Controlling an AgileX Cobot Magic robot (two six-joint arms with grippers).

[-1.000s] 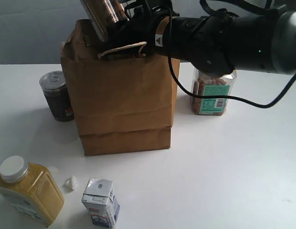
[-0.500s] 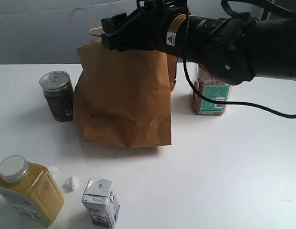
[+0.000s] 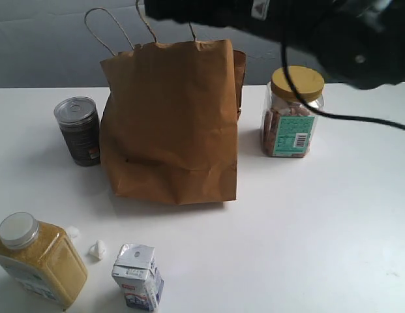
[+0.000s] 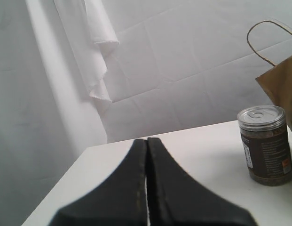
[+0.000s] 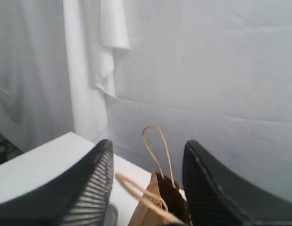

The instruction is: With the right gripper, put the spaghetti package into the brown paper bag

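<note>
The brown paper bag [image 3: 169, 130] stands mid-table, crinkled, with its cord handles [image 3: 105, 29] upright. My right arm [image 3: 306, 32] stretches across the top edge of the exterior view, above the bag. In the right wrist view my right gripper [image 5: 148, 142] is open with nothing between its ribbed fingers [image 5: 89, 188]. Below it are the bag's dark mouth [image 5: 171, 197] and a handle loop [image 5: 155, 146]. The spaghetti package shows in no view. My left gripper [image 4: 147, 140] is shut and empty, off to the left of the table, outside the exterior view.
A dark tin can [image 3: 79, 130] stands left of the bag, also in the left wrist view as the can [image 4: 267, 143]. A yellow-lidded jar [image 3: 293, 114] stands to the right. In front are a yellow-filled bottle [image 3: 39, 261], a small carton [image 3: 138, 277] and white scraps [image 3: 96, 248].
The right arm has lifted away from the bag's mouth to the top of the view. The package it held above the bag is out of sight. The bag's handles now stand free.
</note>
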